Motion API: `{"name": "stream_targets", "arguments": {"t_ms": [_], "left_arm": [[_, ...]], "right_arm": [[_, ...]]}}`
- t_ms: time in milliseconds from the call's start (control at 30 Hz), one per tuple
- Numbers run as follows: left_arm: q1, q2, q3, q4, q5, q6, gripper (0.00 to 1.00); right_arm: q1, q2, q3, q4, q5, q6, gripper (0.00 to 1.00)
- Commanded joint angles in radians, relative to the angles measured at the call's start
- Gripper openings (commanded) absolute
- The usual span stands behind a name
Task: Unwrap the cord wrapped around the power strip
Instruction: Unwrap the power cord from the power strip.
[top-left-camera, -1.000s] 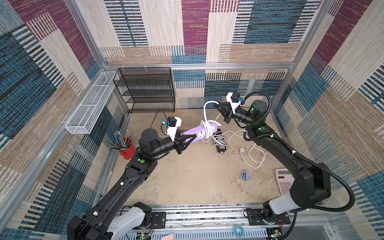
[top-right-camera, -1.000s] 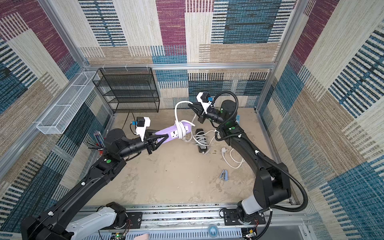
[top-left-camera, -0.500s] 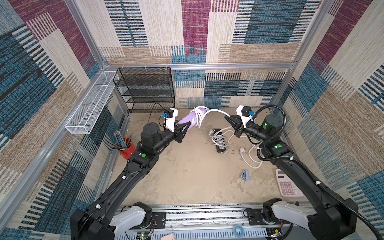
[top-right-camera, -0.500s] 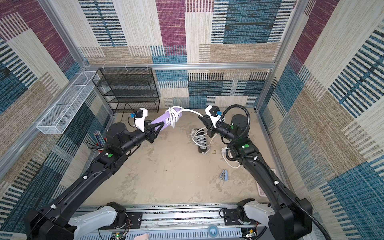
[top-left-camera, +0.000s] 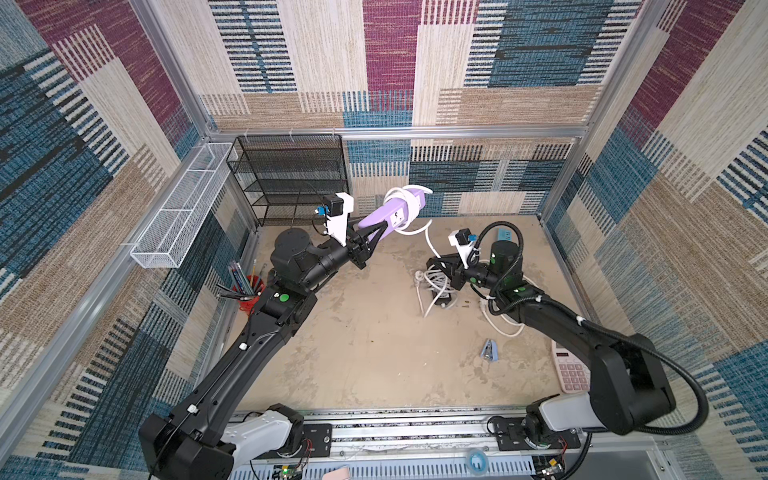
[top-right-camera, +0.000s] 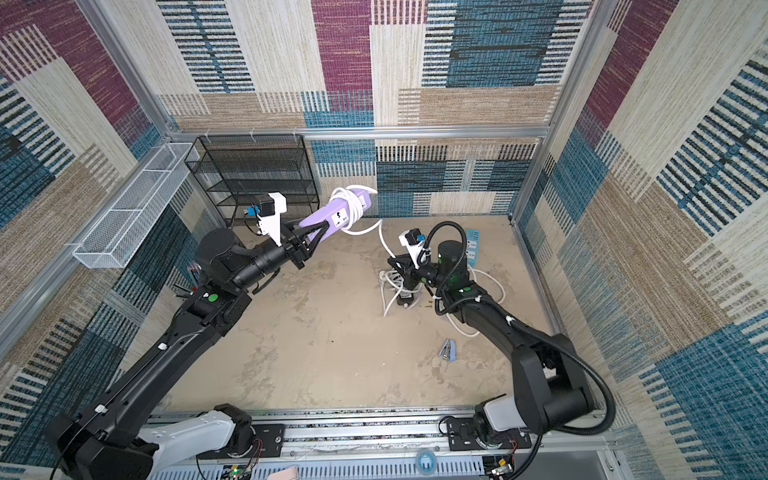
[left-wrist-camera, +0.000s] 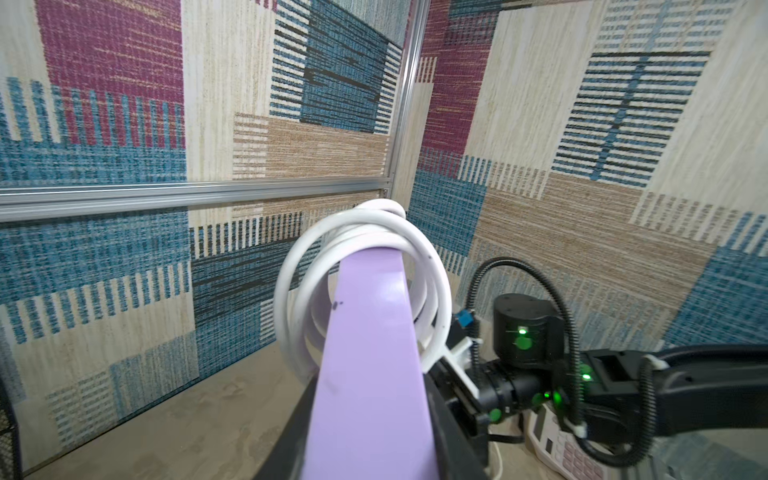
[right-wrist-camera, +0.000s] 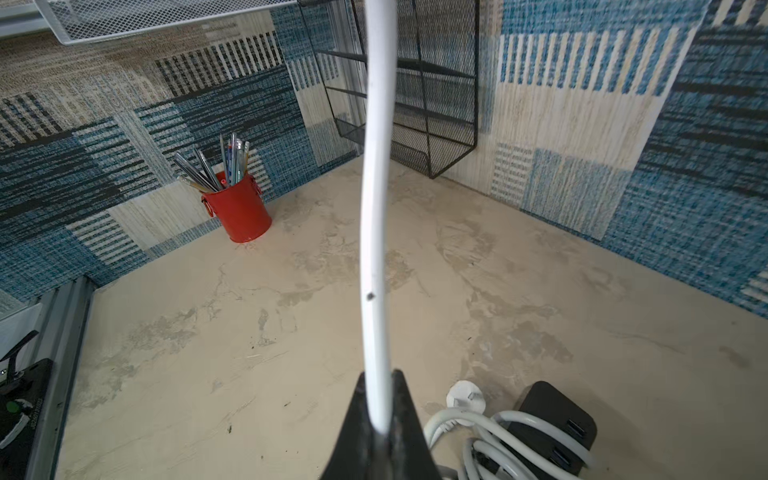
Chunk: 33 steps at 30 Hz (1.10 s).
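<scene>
**Cord drawn down to the right; strip lifted toward the far edge**

The right gripper (top-left-camera: 436, 266), closed on the white cord (right-wrist-camera: 376, 208), has dropped from strip height to partway down over the tabletop's right half. The left gripper (top-left-camera: 376, 230), clamped on one end of the purple power strip (top-left-camera: 395, 210), has swung the strip up from mid-table. It now tilts upward over the far edge. A freed run of cord slopes between the two. Several loops still ring the strip's far end in the left wrist view, so the unwrapping is judged only partly done.

Other items, from the near edge outward:
- A pink calculator (top-left-camera: 571, 372) sits at the near right edge.
- A small blue object (top-left-camera: 488, 349) lies beside it, further in.
- A black power block (top-left-camera: 440, 293), bundled in its own white cable, lies below the right gripper. It is the likeliest snag for the freed cord.
- A red pen cup (top-left-camera: 249, 297) stands at the left edge.
- A blue strip (top-left-camera: 505, 235) lies near the far right corner.
- A black mesh rack (top-left-camera: 291, 183) fills the far left corner, close behind the raised strip, and limits further swing that way.
</scene>
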Motion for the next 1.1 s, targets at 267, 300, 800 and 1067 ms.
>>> {"name": "stream_targets", "arguments": {"t_ms": [267, 300, 800, 1067], "left_arm": [[-0.054, -0.118, -0.213, 0.086, 0.191, -0.183, 0.0], [-0.058, -0.135, -0.245, 0.085, 0.184, -0.189, 0.0], [-0.062, -0.245, -0.537, 0.087, -0.134, -0.124, 0.0], [-0.061, -0.213, -0.468, 0.12, -0.374, 0.001, 0.0]], "right_arm": [[0.001, 0.334, 0.399, 0.016, -0.041, 0.031, 0.0], [0.0, 0.344, 0.433, 0.004, -0.041, 0.029, 0.0], [-0.003, 0.138, 0.593, -0.268, 0.108, -0.109, 0.0], [-0.006, -0.049, 0.449, -0.367, 0.283, -0.104, 0.0]]}}
